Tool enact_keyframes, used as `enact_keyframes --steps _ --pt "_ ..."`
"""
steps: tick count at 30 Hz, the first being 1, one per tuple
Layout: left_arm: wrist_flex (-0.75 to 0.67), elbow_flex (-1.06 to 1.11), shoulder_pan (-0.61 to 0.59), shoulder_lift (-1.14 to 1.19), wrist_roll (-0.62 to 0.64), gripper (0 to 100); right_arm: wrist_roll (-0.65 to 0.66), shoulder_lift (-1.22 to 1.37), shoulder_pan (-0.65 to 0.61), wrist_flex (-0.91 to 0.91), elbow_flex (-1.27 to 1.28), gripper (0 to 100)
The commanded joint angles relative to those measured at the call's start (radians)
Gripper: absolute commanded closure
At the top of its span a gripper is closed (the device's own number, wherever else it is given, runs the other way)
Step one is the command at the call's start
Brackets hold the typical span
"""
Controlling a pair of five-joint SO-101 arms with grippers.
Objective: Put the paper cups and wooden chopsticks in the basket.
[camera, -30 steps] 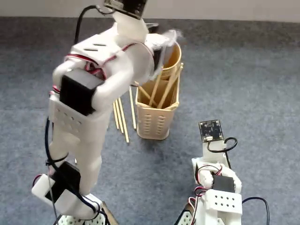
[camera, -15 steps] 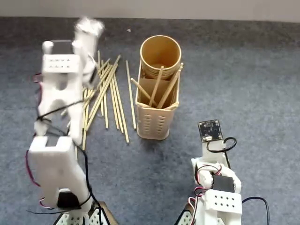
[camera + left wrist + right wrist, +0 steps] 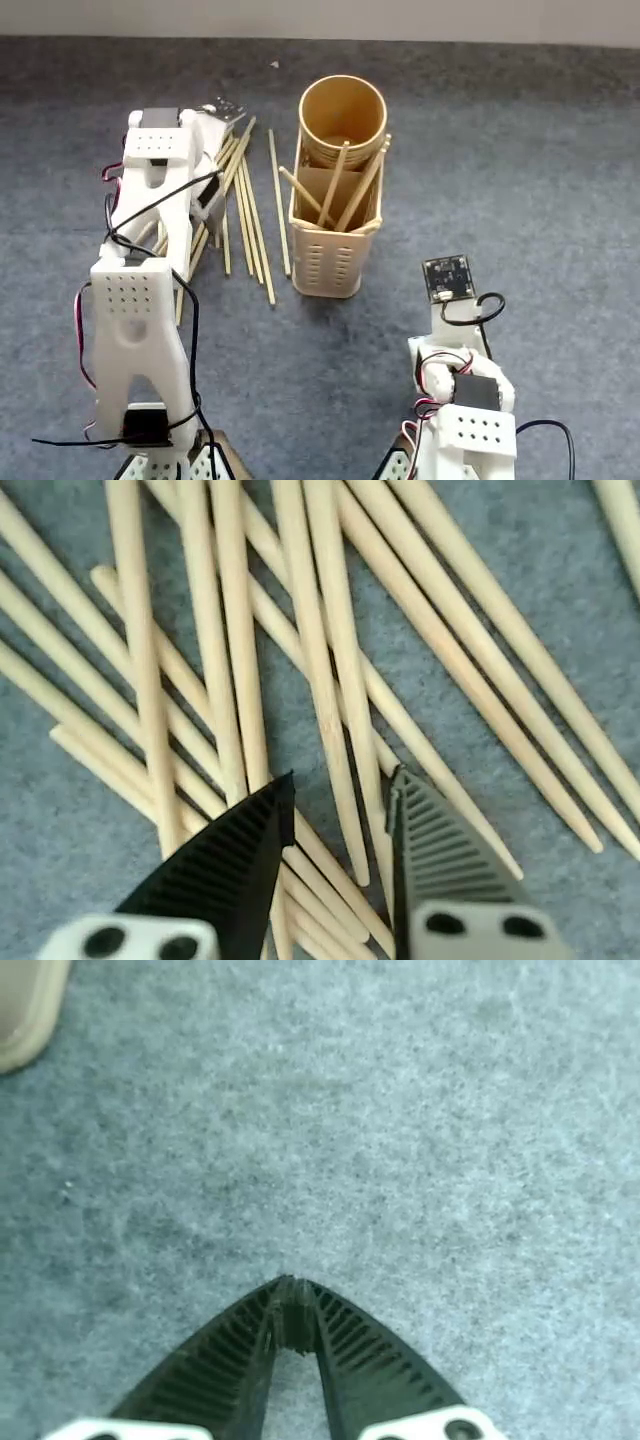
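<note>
Several loose wooden chopsticks (image 3: 245, 215) lie on the grey carpet left of the beige basket (image 3: 335, 255). In the basket stand a tan paper cup (image 3: 343, 110) and a few chopsticks (image 3: 350, 195). My left arm (image 3: 160, 180) stretches over the loose pile. My left gripper (image 3: 341, 776) is open and low over the chopsticks (image 3: 330, 670), with two or three of them lying between its fingers. My right arm (image 3: 460, 370) sits folded at the near right, its gripper (image 3: 291, 1290) shut on nothing just above bare carpet.
A corner of the basket (image 3: 25, 1010) shows in the right wrist view. Open carpet (image 3: 520, 170) lies to the right of the basket and behind it.
My left arm has swung from over the basket to the left and come down onto the chopstick pile. The right arm has stayed still.
</note>
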Motion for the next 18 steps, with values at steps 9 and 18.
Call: enact_keyframes --steps 9,18 --pt "0.066 -0.18 0.004 0.002 -0.002 99 0.009 -0.01 -0.008 -0.015 -0.002 99.4" --pt "0.167 -0.575 0.005 -0.107 0.094 99 0.009 -0.01 -0.008 -0.015 -0.002 99.4"
